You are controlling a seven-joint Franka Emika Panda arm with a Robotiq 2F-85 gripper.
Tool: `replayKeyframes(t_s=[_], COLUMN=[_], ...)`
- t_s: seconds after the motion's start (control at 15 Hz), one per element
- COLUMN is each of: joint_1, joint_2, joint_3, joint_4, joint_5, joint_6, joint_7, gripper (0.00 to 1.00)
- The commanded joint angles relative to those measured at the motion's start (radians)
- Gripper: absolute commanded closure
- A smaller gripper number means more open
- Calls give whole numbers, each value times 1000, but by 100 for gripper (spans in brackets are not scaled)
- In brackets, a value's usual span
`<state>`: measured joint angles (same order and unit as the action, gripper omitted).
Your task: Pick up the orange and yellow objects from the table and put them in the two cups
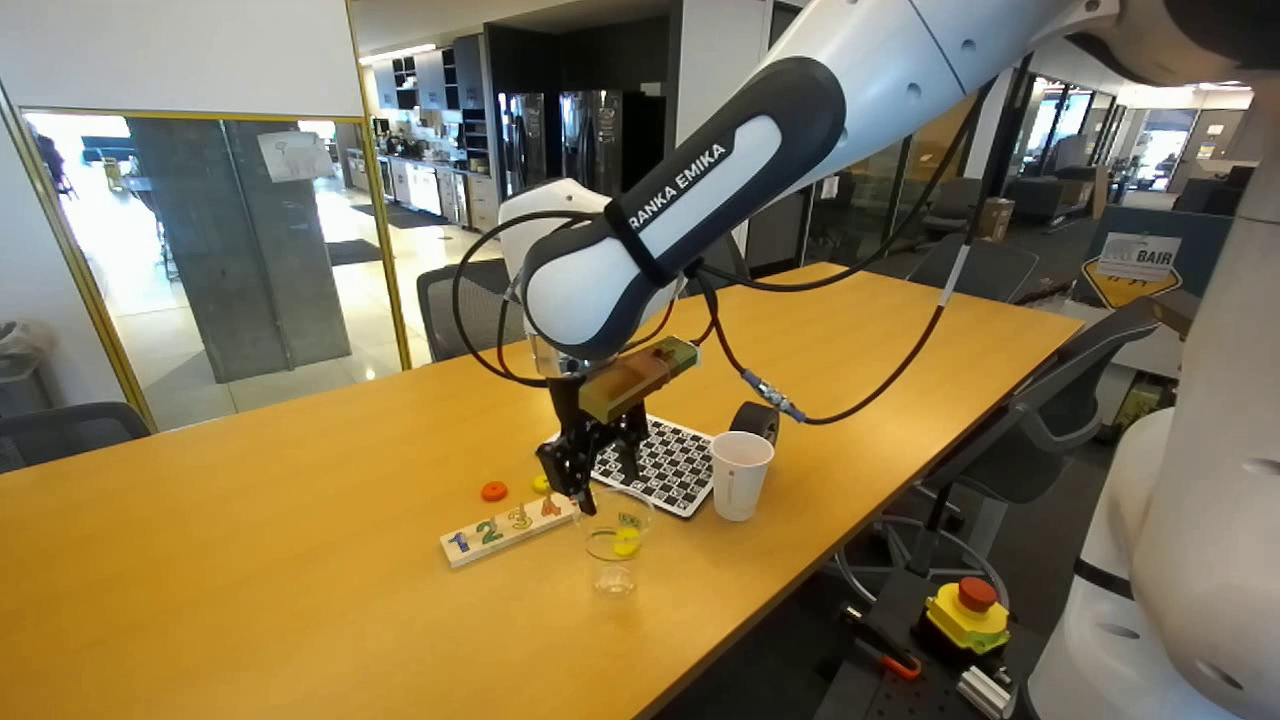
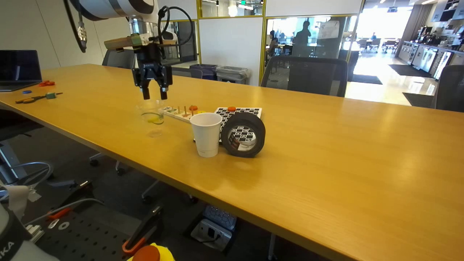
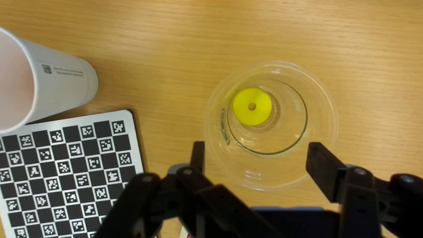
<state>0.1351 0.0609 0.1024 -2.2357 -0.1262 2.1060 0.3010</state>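
Found the gripper point(image 2: 155, 95) pointing down over the clear cup point(image 3: 274, 167), with jaws spread well apart. In the wrist view, saw a yellow disc point(image 3: 252, 106), pierced by a small central hole, inside the clear cup and off its centre; could not tell whether touching the bottom. Made out an orange piece point(image 1: 494, 491) and a second yellow piece point(image 1: 541, 484) close together on the table point(image 1: 250, 560), across the number strip point(image 1: 503, 530) from the clear cup. In an exterior view, noted another orange piece point(image 2: 231, 109) farther from the clear cup, at an edge of the checkered board point(image 3: 67, 167). Saw the white cup point(image 2: 206, 134) upright in both exterior views, near the clear cup but apart from it, and a black roll of tape point(image 2: 259, 132) on edge, farther from the clear cup. In an exterior view, spotted a laptop point(image 2: 18, 69) well to the left of the clear cup.
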Motion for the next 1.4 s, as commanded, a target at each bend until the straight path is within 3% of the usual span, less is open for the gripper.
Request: replayKeyframes(t_s=[0.0, 0.6, 1.33], joint_1=[-4, -27, -12], joint_2=[-16, 78, 395], joint_3=[-1, -26, -46], joint_4=[17, 244, 520], joint_5=[-1, -39, -22], joint_6=[-2, 16, 178], joint_7=[14, -36, -87], gripper=[0, 0, 0])
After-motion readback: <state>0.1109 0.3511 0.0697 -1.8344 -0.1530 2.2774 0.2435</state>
